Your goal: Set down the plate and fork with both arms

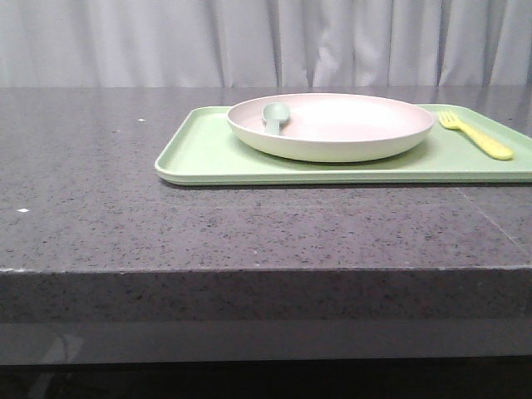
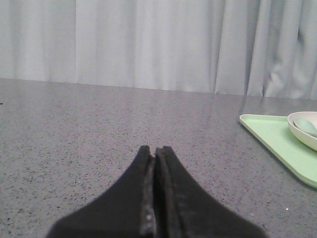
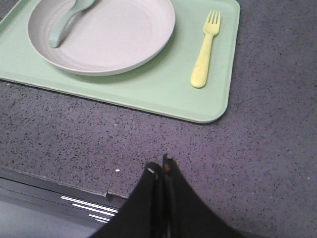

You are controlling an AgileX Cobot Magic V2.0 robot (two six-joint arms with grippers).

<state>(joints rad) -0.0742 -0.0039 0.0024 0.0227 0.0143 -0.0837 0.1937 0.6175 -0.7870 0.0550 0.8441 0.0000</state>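
We see the L gripper [image 2: 155,153] w/ fingers pressed together, nothing between them, hanging over bare grey stone table [image 2: 99,129], well apart from the tray. R gripper [image 3: 162,168] is likewise closed tight and empty, above the table near its front edge, just short of the light-green tray [image 3: 148,96]. On that tray sits the plate [image 3: 106,37], cream outside, pale pink inside; a grey-green spoon [image 3: 67,22] lies in it, bowl up on the rim. The fork [image 3: 204,49] lies flat on the tray beside the plate, not touching it, tines pointing away from the R gripper. In front view, neither arm shows; white curtain [image 1: 266,41] hangs behind.
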